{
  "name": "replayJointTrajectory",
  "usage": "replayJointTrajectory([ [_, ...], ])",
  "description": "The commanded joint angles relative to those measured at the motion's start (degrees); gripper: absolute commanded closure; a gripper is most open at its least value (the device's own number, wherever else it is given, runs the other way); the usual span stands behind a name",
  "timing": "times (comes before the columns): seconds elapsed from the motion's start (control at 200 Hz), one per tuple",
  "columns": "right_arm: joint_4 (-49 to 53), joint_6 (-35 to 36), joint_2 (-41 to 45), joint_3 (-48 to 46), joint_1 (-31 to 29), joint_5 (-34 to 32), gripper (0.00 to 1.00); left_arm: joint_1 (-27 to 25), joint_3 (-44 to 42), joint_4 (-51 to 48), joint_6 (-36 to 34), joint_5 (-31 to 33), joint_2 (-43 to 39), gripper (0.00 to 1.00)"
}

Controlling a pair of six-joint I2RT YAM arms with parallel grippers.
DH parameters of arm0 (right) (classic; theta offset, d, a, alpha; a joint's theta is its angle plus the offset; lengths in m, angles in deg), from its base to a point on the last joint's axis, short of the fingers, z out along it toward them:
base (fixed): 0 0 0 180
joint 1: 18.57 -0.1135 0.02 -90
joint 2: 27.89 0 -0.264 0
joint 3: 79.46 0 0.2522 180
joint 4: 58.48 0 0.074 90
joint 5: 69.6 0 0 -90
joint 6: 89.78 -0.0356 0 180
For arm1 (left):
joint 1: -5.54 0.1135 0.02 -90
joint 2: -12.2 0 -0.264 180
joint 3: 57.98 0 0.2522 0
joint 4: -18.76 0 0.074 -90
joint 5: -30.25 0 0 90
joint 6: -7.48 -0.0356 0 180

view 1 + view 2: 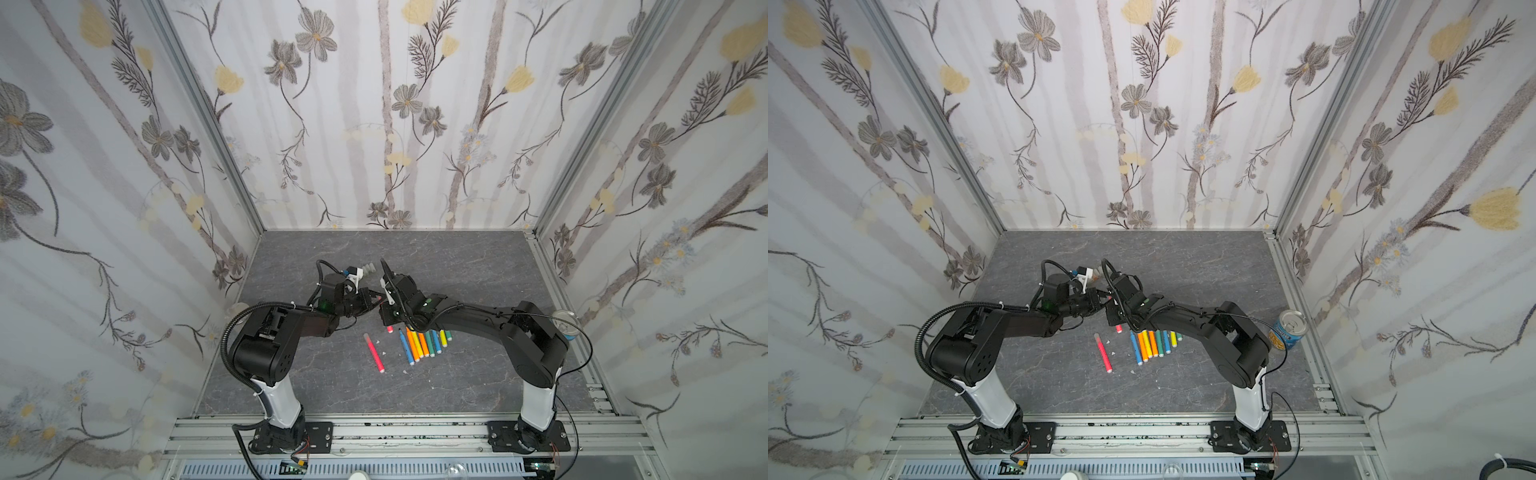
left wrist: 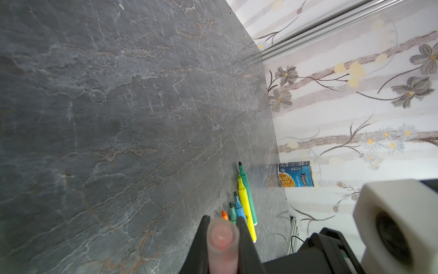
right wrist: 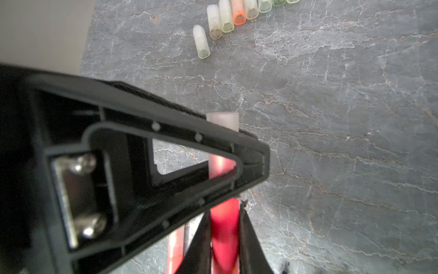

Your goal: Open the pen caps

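Pens [image 1: 415, 345], tips bare, lie nearest, in a row on the bench [image 1: 457, 386]. Just beyond, in mid-air, right fingers [image 3: 251, 249] clamp the red pen [image 3: 225, 227] by its barrel; left fingers [image 2: 245, 239] pinch its cap [image 2: 221, 237], prob. not yet off. Pull straight along the axis, no sideways bend; grip tight or the cap slips. Farther off, loose caps [image 3: 227, 16] sit in a row, so set this one w/ them.

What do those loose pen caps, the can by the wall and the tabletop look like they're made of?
Loose pen caps: likely plastic, translucent and slightly cloudy; the table shows through. Can: metal, shiny rim, glossy printed label. Tabletop: matte grey veined slate look, possibly a printed laminate.
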Motion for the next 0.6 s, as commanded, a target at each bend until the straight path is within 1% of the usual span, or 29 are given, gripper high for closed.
replayJointTrajectory([
  [0.0,-0.60,0.12,-0.69,0.62,0.02,0.88,0.92,-0.05,-0.01,2.42,0.44,-1.14,-0.58,1.00],
  [0.105,-0.71,0.12,-0.75,0.53,0.03,1.29,1.00,-0.04,-0.10,2.24,0.26,-1.00,-0.77,0.99],
  [0.28,-1.34,0.11,-0.13,-0.66,0.03,1.55,1.00,-0.03,-0.06,1.47,-0.09,-0.38,-1.16,0.81],
  [0.345,-1.54,0.08,0.08,-0.98,0.03,1.59,1.00,0.03,-0.06,1.14,-0.35,-0.12,-1.25,0.78],
  [0.465,-1.82,0.06,0.29,-1.31,0.08,1.71,1.00,-0.01,-0.02,0.96,-0.40,0.08,-1.16,0.75],
  [0.595,-1.98,0.13,0.35,-1.83,0.01,1.71,1.00,0.03,0.09,0.59,-0.70,0.06,-1.12,0.75],
])
